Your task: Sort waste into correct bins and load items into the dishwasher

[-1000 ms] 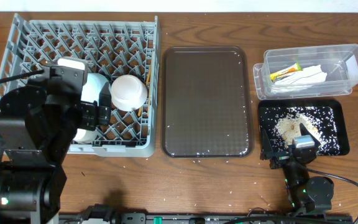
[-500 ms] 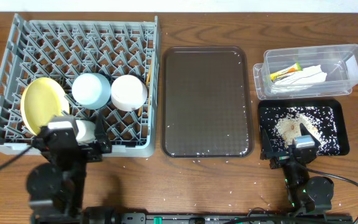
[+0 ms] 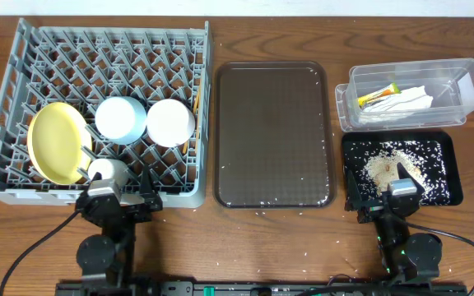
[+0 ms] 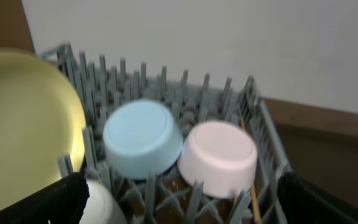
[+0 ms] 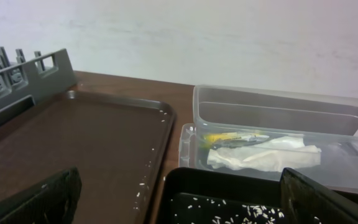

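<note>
- The left wrist view is blurry. There the yellow plate [image 4: 23, 118] is cut off at the left edge. The small white cup [image 4: 104, 202] is cut off at the bottom, partly behind a black finger [image 4: 42, 202].
- The chopsticks [image 3: 193, 105] are thin and hard to see. They poke out beside the white bowl [image 3: 169, 122].
- In the right wrist view the black tray [image 5: 191, 186] is cut off at the bottom.
- Seen from above, the grey dish rack [image 3: 138, 49] fills the upper left. It holds the plate standing on its edge. The blue bowl [image 3: 120, 119] and the white bowl sit upside down, side by side. The cup is near the front edge.
- The clear tub [image 3: 459, 74] at the upper right holds a white napkin [image 3: 406, 101] and a wrapper [image 3: 377, 97], touching.
- The black tray, just below the tub, holds rice [image 3: 385, 163].
- The brown tray [image 3: 274, 136] in the middle has a few white grains on it.
- The left gripper [image 3: 115, 197] is at the bottom left, just in front of the rack. Its jaws are wide apart and hold nothing.
- The right gripper [image 3: 389, 196] is at the lower right, at the near edge of the black tray. Its jaws are spread wide and hold nothing.
</note>
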Controlling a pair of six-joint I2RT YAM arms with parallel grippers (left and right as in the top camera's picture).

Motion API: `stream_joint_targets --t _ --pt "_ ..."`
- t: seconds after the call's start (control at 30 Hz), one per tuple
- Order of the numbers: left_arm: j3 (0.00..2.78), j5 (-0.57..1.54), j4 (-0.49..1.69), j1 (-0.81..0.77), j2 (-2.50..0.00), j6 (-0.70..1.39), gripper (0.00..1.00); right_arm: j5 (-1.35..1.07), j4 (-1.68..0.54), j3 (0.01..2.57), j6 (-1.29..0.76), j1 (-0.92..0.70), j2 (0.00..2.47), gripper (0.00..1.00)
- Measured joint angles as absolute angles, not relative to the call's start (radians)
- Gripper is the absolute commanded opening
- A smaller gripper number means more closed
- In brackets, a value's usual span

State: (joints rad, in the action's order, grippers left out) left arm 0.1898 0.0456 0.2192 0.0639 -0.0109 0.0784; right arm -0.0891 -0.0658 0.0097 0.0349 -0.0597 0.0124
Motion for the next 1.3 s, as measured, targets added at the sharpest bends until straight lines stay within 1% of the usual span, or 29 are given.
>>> stream_joint_targets --t 0.2,0.4,0.43,0.5,0.57,0.6,0.67,0.9,1.3 --pt "0.088 0.046 0.2 0.064 -0.01 0.079 0.98 -0.089 -0.066 0.01 0.035 -0.06 0.012 0.99" --pt "0.075 0.046 0.161 0.064 -0.01 0.078 0.98 -0.089 -0.066 0.009 0.035 -0.06 0.012 0.99" --pt "0.072 0.046 0.142 0.064 -0.01 0.078 0.98 -0.089 -0.066 0.009 0.035 -0.06 0.012 0.99" --pt "0.03 0.046 -0.004 0.063 -0.011 0.078 0.98 -0.089 -0.066 0.009 0.035 -0.06 0.012 0.99" --pt "0.01 0.046 -0.099 0.062 -0.01 0.078 0.98 -0.089 -0.065 0.009 0.035 -0.06 0.012 0.99" --pt "0.01 0.046 -0.112 0.062 -0.01 0.078 0.98 -0.089 -0.066 0.009 0.035 -0.06 0.012 0.99" --pt "0.01 0.045 -0.109 0.06 -0.01 0.078 0.98 -0.089 -0.066 0.009 0.035 -0.06 0.012 0.99" --pt "0.011 0.047 0.019 0.057 -0.011 0.078 0.98 -0.089 -0.065 0.009 0.035 -0.06 0.012 0.99" --pt "0.012 0.047 0.02 0.057 -0.011 0.078 0.98 -0.089 -0.065 0.009 0.035 -0.06 0.012 0.99"
